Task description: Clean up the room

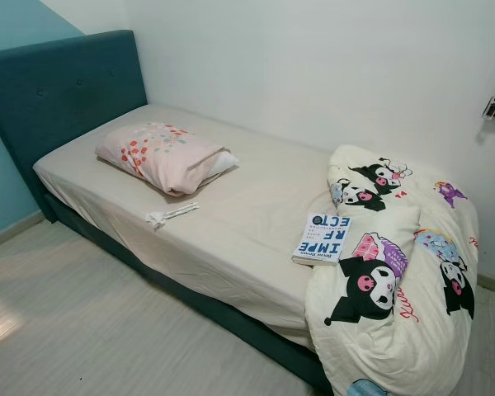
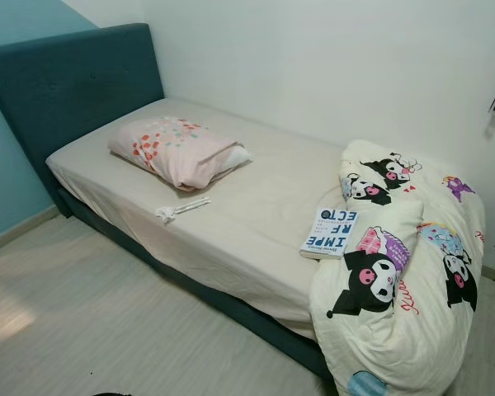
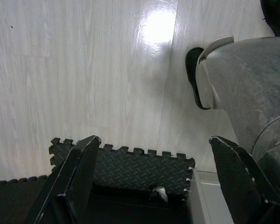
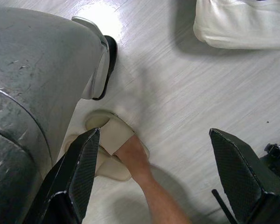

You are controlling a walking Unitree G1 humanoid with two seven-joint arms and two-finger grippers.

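Single bed point(image 1: 231, 214) w/ teal headboard point(image 1: 62, 87) sits against the white wall, cream fitted sheet on it. Pink patterned pillow point(image 1: 165, 157) lies near the headboard end, roughly mid-width, slightly askew. Small white wrapper-like item point(image 1: 172, 214) rests on the sheet just in front of the pillow, close to the bed's front edge; can't tell exactly what it is. Book point(image 1: 322, 238) w/ blue-white cover lies flat near the front edge toward the foot end, its far side touching the duvet. Cream duvet point(image 1: 400, 272) w/ cartoon prints is bunched up at the foot end, spilling over the front edge toward the floor. Pale wood-look floor point(image 1: 74, 322) in front of the bed. Both arms hang down idle by the robot's legs. Left gripper point(image 3: 151, 179) points at the floor, jaws spread wide, nothing between them; below it a dark foam mat point(image 3: 130, 165) w/ interlocking edge. Right gripper point(image 4: 154, 172) also aims at the floor, jaws wide apart & empty; beneath it a person's foot in a beige slipper point(image 4: 114, 151), and the duvet's end hangs further off above the floor.
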